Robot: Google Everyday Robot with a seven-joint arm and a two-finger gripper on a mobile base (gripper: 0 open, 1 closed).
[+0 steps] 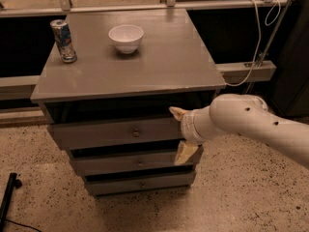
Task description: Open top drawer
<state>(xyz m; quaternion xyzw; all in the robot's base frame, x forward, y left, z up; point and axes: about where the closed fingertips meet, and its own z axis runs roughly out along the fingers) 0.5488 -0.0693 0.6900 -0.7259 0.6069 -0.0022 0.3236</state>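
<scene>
Jaws spread | at right end of top drawer front

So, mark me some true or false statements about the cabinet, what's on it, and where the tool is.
1. A white bowl stands on the cabinet. True.
2. The can stands right of the bowl, as the camera sees it. False: it stands to the bowl's left, near the back left corner.
3. The tool is at the right part of the top drawer front, fingers apart. True.
4. The tool is gripping the knob. False: the knob sits at the centre of the drawer front, clear of the tool.
5. The cabinet has three drawers. True.
</scene>
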